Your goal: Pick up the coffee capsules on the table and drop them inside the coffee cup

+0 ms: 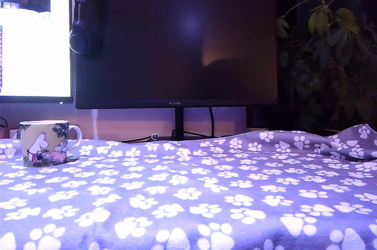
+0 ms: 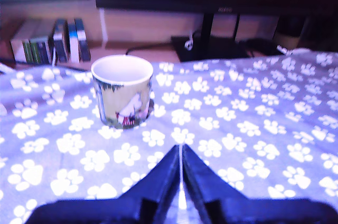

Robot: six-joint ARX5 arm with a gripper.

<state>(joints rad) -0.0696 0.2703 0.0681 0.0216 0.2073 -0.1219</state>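
Cup (image 2: 122, 91) upright on paw-print table (image 2: 253, 129), far left in exterior view. Gripper (image 2: 181, 152) pressed together, nothing between jaws. Cup ahead of tips, apart, slightly off line.

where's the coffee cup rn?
The small ceramic cartoon-print mug stands upright on the paw-print purple cloth at the exterior view's far left, below the lit monitor; in the wrist view it is beyond the claw.

Dark monitor (image 1: 177, 46) far centre, headphones (image 1: 85, 21) on its corner, lit screen (image 1: 34, 33) exterior view's left, plant (image 1: 333, 43) right, books (image 2: 53, 42) behind.
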